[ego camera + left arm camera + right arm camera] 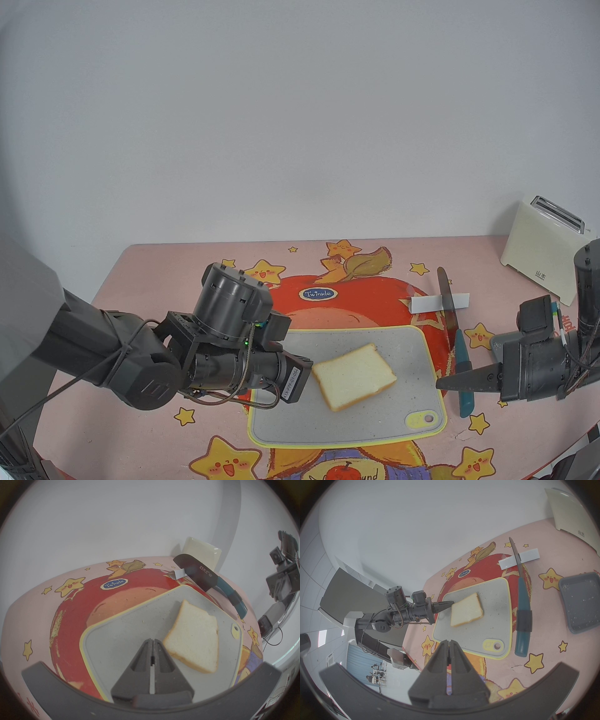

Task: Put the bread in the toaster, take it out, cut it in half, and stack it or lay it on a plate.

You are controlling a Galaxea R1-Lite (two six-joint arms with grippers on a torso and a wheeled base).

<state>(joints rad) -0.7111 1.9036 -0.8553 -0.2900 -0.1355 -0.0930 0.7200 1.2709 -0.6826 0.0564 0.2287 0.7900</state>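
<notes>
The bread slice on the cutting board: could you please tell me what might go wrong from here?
1. The bread lies flat on the cutting board, and the left gripper sits close beside its edge with fingers shut; it could shove the slice along instead of gripping it.
2. The right gripper, also shut, hangs near the handle of the knife; a careless descent might knock the blade off its white rest.
</notes>
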